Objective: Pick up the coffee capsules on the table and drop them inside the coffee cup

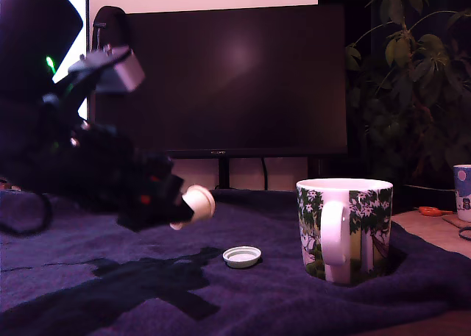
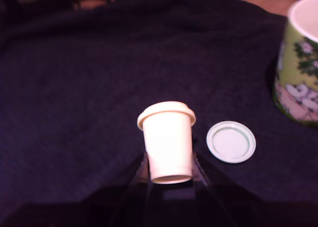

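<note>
Claw: clenched on the cream capsule, held above the dark cloth on the desk.
Disc capsule: lying on the cloth, just beside the coffee cup.
Done: apparently nothing inside the cup.
Left: both drops.

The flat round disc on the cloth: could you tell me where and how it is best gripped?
Probably by its raised rim, from straight above, with one jaw at each opposite edge. The disc lies flat and shallow on the cloth, so a side approach offers little to grip. The pincer is already shut on the cream capsule.
</note>
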`<state>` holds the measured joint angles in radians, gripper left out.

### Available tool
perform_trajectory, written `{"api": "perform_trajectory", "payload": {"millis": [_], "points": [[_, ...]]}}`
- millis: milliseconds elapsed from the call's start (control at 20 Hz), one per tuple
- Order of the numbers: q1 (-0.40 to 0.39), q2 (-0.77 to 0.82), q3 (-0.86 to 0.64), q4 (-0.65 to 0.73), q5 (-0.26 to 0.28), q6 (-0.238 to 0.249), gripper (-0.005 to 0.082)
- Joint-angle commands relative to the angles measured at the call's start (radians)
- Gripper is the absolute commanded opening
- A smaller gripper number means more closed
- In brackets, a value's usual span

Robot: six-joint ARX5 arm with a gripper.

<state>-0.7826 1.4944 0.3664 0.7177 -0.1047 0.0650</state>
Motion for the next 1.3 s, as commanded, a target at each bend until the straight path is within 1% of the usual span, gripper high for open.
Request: {"api": "perform_trajectory", "payload": {"millis": [0,50,150,250,300,350,500,550,600,750,850,950,1050,1250], "points": [[0.002,-0.046,0.002,-0.006,0.015,0.035,0.0036],[0.002,-0.07,0.002,-0.02,0.034,0.05,0.0034],[0.002,-0.124,0.002,-0.053,0.082,0.051,0.0],[0.002,-0.174,0.002,-0.091,0.149,0.05,-0.0002],[0.002,-0.193,0.002,-0.101,0.167,0.048,-0.0002],[0.002,-0.209,0.002,-0.111,0.209,0.047,-0.0002],[0.002,-0.225,0.003,-0.111,0.283,0.036,-0.0024],[0.002,-0.225,0.006,-0.113,0.312,0.016,-0.0024],[0.002,-0.225,0.012,-0.113,0.328,0.012,-0.0024],[0.002,-0.225,0.047,-0.114,0.388,-0.022,-0.0024],[0.002,-0.225,0.08,-0.14,0.42,-0.036,-0.0024],[0.002,-0.223,0.122,-0.193,0.45,-0.039,-0.0024],[0.002,-0.213,0.158,-0.211,0.476,-0.039,-0.0024],[0.002,-0.15,0.263,-0.314,0.525,-0.03,-0.0024]]}}
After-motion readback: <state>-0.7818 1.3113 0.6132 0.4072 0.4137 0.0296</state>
